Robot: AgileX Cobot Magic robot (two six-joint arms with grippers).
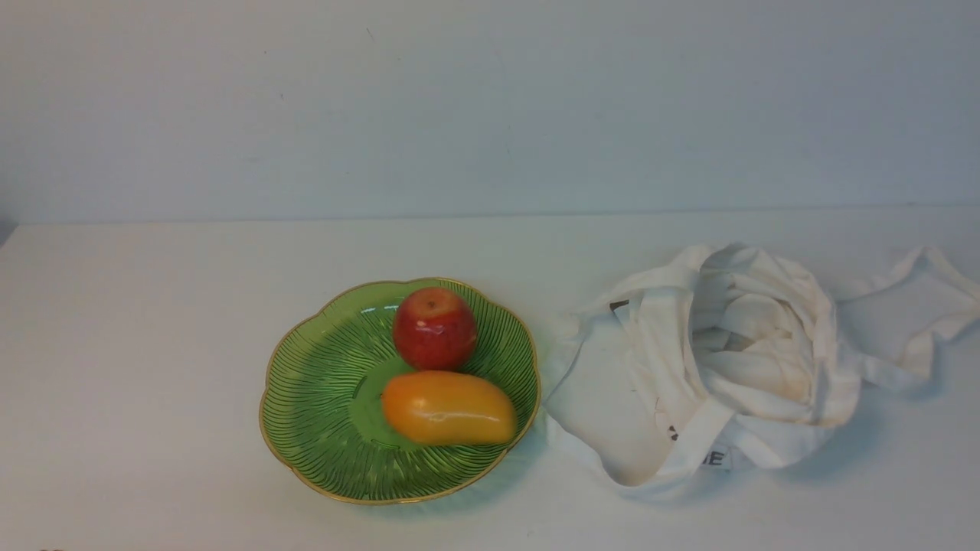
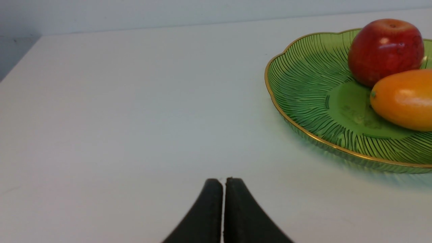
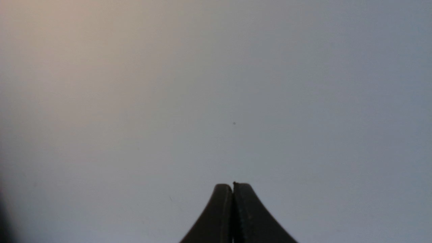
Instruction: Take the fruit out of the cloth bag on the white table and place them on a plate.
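The orange-yellow oblong fruit (image 1: 449,409) lies on the green gold-rimmed plate (image 1: 314,383) beside a red apple (image 1: 434,329), on the white table (image 1: 153,306). Right of the plate the white cloth bag (image 1: 727,367) lies crumpled and open, with only folded fabric showing inside. Neither arm shows in the front view. In the left wrist view my left gripper (image 2: 223,180) is shut and empty, low over bare table, with the plate (image 2: 303,98), the apple (image 2: 384,50) and the fruit (image 2: 405,99) off to one side. My right gripper (image 3: 233,185) is shut and empty, facing a plain pale surface.
One of the bag's long strap handles (image 1: 926,306) trails toward the right edge of the table, the other left toward the plate. A pale wall (image 1: 490,107) runs behind the table's far edge.
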